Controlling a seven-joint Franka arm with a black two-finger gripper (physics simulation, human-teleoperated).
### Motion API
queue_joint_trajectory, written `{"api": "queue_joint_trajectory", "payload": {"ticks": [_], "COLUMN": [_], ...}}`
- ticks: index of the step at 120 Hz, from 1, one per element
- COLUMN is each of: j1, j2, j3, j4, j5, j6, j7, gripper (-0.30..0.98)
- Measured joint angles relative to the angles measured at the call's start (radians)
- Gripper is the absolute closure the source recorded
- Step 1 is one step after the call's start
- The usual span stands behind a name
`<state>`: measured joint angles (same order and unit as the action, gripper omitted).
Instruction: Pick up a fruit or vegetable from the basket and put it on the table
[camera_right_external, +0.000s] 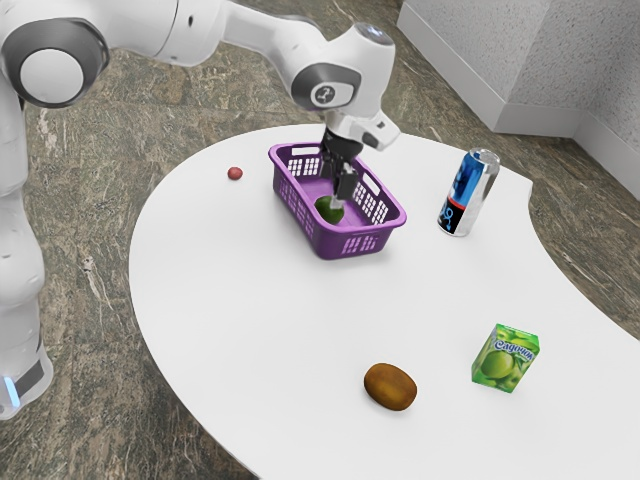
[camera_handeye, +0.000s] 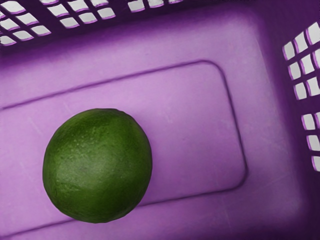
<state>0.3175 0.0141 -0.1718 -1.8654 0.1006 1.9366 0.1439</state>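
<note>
The black gripper (camera_right_external: 341, 193) is held pointing down inside the basket's mouth; how far it is opened cannot be told, and nothing is seen to be gripped by it. The green lime (camera_right_external: 329, 210) is found below it, shifted slightly toward the exterior view's left, on the floor of the purple basket (camera_right_external: 359, 243). A short descent with a small sideways correction is probably called for, since the fruit is set off from the middle of the wrist view. No clear long axis is offered by its near-round shape, so the closing direction is likely better chosen by the walls, with a grip across the fruit's widest part; if it is caught too high, it may be rolled away. By the lattice walls seen in the wrist view it is not touched. Around the basket the white table (camera_right_external: 240, 300) is spread, with bare room for the lime toward the exterior view's left. A small red fruit (camera_right_external: 235, 173) is seen on that side, a can (camera_right_external: 468, 195) on the other, and a brown kiwi (camera_right_external: 390, 387) and a green carton (camera_right_external: 505, 360) farther off. Beyond, a stone-patterned floor (camera_right_external: 100, 150) is met by a grey wall (camera_right_external: 510, 60).
</note>
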Motion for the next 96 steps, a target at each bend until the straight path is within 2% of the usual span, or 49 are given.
{"api": "queue_joint_trajectory", "payload": {"ticks": [35,65,96], "j1": [0.003,0.065,0.042], "j2": [0.014,0.054,0.087], "j3": [0.035,0.033,0.028], "j4": [0.006,0.019,0.036], "j5": [0.009,0.007,0.004], "j6": [0.01,0.07,0.113], "j7": [0.099,0.164,0.209], "gripper": [0.0,0.0,0.0]}}
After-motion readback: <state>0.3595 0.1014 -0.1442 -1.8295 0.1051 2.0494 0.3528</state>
